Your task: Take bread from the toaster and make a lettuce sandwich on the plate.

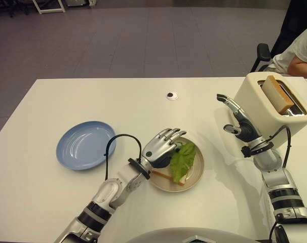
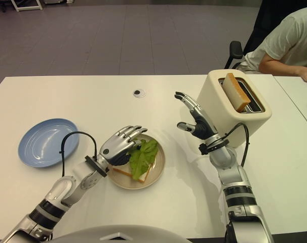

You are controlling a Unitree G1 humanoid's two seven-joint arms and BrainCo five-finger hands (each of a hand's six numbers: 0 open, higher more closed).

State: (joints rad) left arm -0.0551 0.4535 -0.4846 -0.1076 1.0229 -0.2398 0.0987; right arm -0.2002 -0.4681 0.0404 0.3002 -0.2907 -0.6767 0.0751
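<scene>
A cream toaster (image 1: 267, 104) stands at the right of the white table with one bread slice (image 1: 276, 94) sticking up from its slot. On the beige plate (image 1: 195, 172) lies another bread slice (image 1: 166, 175) with a green lettuce leaf (image 1: 183, 160) on top. My left hand (image 1: 162, 147) hovers over the plate's left side, fingers curled loosely above the leaf's edge, holding nothing that I can see. My right hand (image 1: 238, 120) is raised just left of the toaster, fingers spread and open, apart from the toaster's wall.
An empty blue plate (image 1: 85, 144) sits at the left of the table. A small round black-and-white disc (image 1: 172, 95) lies at the table's middle back. A seated person's arm (image 1: 303, 63) shows beyond the far right corner.
</scene>
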